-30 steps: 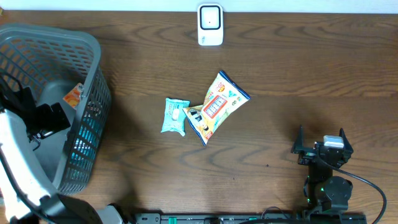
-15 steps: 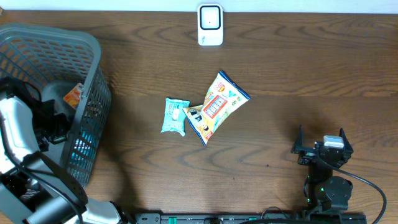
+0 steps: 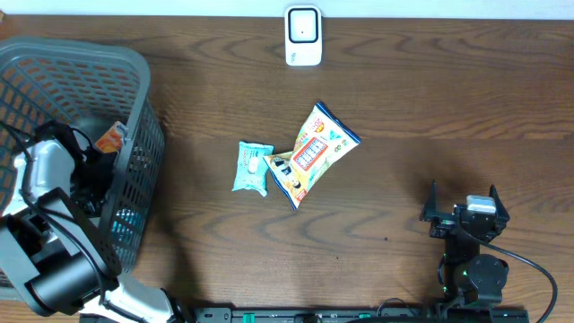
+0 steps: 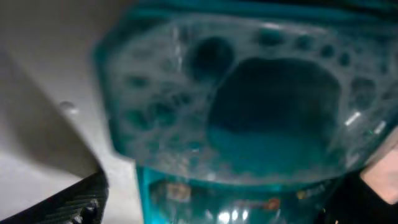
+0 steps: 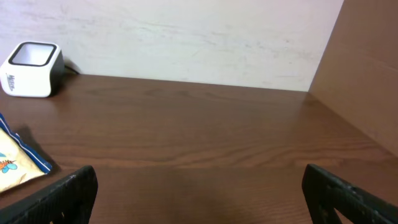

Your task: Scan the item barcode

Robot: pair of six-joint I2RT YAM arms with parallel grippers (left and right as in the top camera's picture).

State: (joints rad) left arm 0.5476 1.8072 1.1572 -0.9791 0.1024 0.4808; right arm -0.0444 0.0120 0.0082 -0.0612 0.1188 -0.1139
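The white barcode scanner point(image 3: 303, 36) stands at the table's far edge, also seen in the right wrist view point(image 5: 31, 60). My left gripper point(image 3: 97, 187) is down inside the grey basket point(image 3: 134, 81), open. In the left wrist view its fingers point(image 4: 74, 202) sit wide apart, and a teal see-through pack point(image 4: 249, 124) fills the frame between and ahead of them, blurred. An orange packet point(image 3: 109, 137) lies in the basket too. My right gripper point(image 3: 462, 199) rests open and empty at the near right of the table, its own view point(image 5: 199, 193) showing bare wood.
A yellow snack bag point(image 3: 314, 154) and a small teal packet point(image 3: 252, 167) lie side by side mid-table; the bag's corner shows in the right wrist view point(image 5: 15, 163). A brown cardboard wall point(image 5: 367, 56) bounds the right side.
My left arm has swung deeper into the basket, toward its right wall and the teal pack. The right arm and the items on the table have not moved.
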